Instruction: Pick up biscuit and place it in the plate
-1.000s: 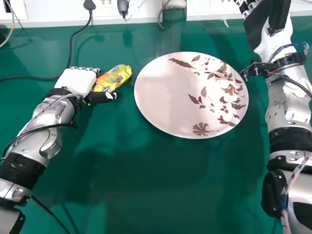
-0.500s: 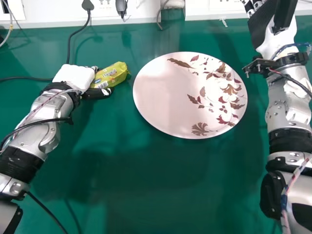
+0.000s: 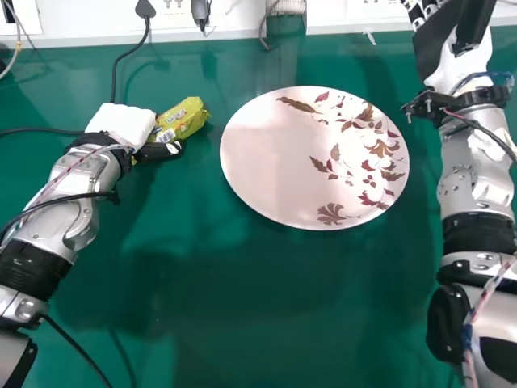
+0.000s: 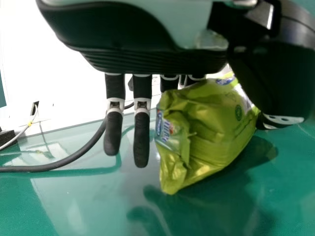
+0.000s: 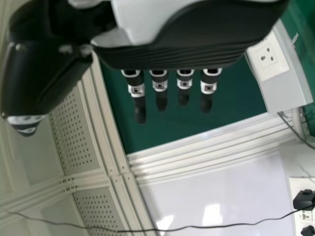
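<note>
- I can see the biscuit packet (image 3: 182, 119) over at the robot's left, pinched in its left hand (image 3: 123, 123), between the thumb and the fingers.
- Two of that hand's fingers (image 4: 141, 142) hang straight beside the packet, apart from it, while others go behind it.
- The packet is yellow-green and crinkled, tilted, with one crimped end pointing down toward the table (image 3: 242, 323); whether it touches the tabletop I can't tell.
- The plate (image 3: 262, 166) lies flat on the green table, near the packet and to the right of it, a gap between them. It's big, round and pale pink, with brown and reddish leaves and flowers mostly over its right half. The packet is off the plate.
- The right hand (image 3: 443, 69) is wide open and holding nothing, its fingers (image 5: 140, 109) straight and its thumb well away from them. It's up at the far right, beyond the plate, pointing toward the white wall trunking (image 3: 327, 18).
- A black cable (image 3: 115, 77) drops from a plug (image 3: 145, 10) at the back and bends away left across the table, passing behind the left hand.
- Another dark plug (image 3: 201, 11) sits just right of that one.
</note>
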Controlling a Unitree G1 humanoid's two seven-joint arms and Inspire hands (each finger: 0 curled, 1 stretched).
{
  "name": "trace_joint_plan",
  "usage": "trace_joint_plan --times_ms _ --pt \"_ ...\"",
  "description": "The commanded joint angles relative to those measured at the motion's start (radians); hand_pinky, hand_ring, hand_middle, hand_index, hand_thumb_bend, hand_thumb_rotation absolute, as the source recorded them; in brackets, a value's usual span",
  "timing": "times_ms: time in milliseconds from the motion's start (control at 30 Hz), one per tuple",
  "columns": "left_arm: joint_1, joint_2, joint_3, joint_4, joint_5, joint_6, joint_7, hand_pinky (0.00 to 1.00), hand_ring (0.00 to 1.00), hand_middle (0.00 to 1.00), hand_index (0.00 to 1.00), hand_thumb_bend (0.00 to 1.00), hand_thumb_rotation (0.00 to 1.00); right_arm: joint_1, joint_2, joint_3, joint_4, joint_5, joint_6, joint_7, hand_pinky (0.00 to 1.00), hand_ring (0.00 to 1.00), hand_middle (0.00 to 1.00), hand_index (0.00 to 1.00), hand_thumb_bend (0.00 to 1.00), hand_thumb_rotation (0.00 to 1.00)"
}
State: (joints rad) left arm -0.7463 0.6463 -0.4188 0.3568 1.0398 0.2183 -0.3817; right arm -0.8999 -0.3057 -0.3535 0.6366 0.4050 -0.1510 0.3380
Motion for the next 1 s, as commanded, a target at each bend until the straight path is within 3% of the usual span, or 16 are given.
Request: trace_joint_plan --times_ms 0,367,567,967 --pt "0.047 0.009 -0.017 0.026 -0.017 -0.008 -0.041 0.26 0.33 0.46 0.54 0.52 0.00 0.003 0.007 -0.007 -0.015 0.006 0.002 -0.008 0.92 1.00 0.99 0.88 1.00 0.41" --pt "0.048 0.004 -0.011 0.029 -0.026 -0.004 -0.048 0.19 0.38 0.46 0.52 0.51 0.00 -0.010 0.002 -0.007 0.033 0.001 -0.046 0.020 0.90 1.00 0.97 0.90 1.00 0.41" --pt "0.051 0.005 -0.004 0.023 -0.032 -0.004 -0.041 0.19 0.40 0.47 0.51 0.51 0.00 -0.012 0.002 -0.007 0.040 -0.001 -0.052 0.016 0.89 1.00 0.96 0.90 1.00 0.40" --pt "0.054 0.034 -0.005 -0.027 -0.040 -0.014 -0.034 0.20 0.41 0.48 0.50 0.51 0.00 -0.015 0.002 -0.006 0.047 -0.003 -0.057 0.016 0.76 0.92 0.89 0.86 0.97 0.51"
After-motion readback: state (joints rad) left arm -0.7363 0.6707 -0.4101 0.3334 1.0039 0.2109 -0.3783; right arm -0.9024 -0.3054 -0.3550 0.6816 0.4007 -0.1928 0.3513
